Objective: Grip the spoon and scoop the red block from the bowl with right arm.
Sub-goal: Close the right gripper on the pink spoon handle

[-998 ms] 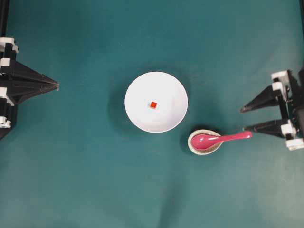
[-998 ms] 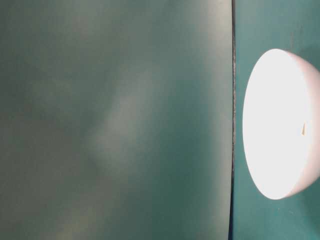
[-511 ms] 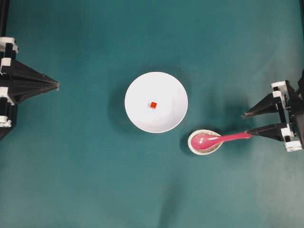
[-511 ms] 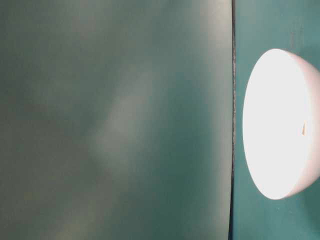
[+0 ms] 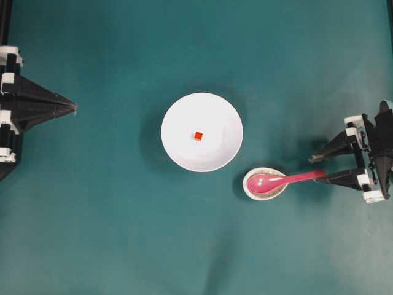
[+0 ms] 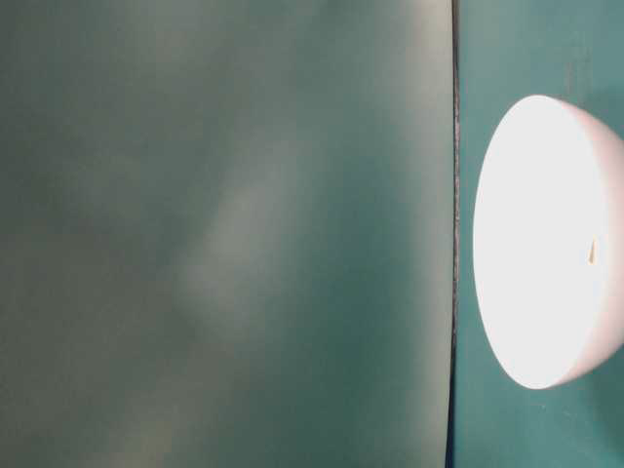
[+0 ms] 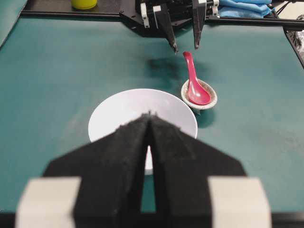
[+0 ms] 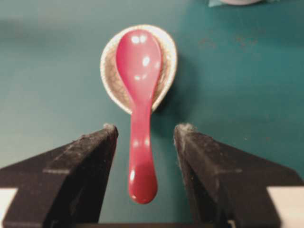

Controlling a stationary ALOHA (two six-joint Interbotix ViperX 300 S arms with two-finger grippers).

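Note:
The magenta spoon (image 5: 284,179) rests with its scoop in a small speckled dish (image 5: 248,188), handle pointing right. The white bowl (image 5: 215,114) holds the red block (image 5: 198,136) near its middle. My right gripper (image 5: 313,169) is open, and its fingers stand either side of the handle's end without touching it. The right wrist view shows the spoon (image 8: 141,95) between the open fingers of the right gripper (image 8: 147,128). My left gripper (image 5: 75,109) is shut and empty at the far left. In the left wrist view the left gripper (image 7: 150,114) hides the block.
The bowl (image 6: 546,244) fills the right edge of the table-level view. The dish (image 8: 107,71) lies just right of and below the bowl in the overhead view. The left wrist view shows a black frame rail (image 7: 71,14) behind the right arm.
My right gripper has shifted toward the bottom of the overhead view, so the spoon's handle end now sits between its fingers. The spoon, bowl, block and left arm have not moved.

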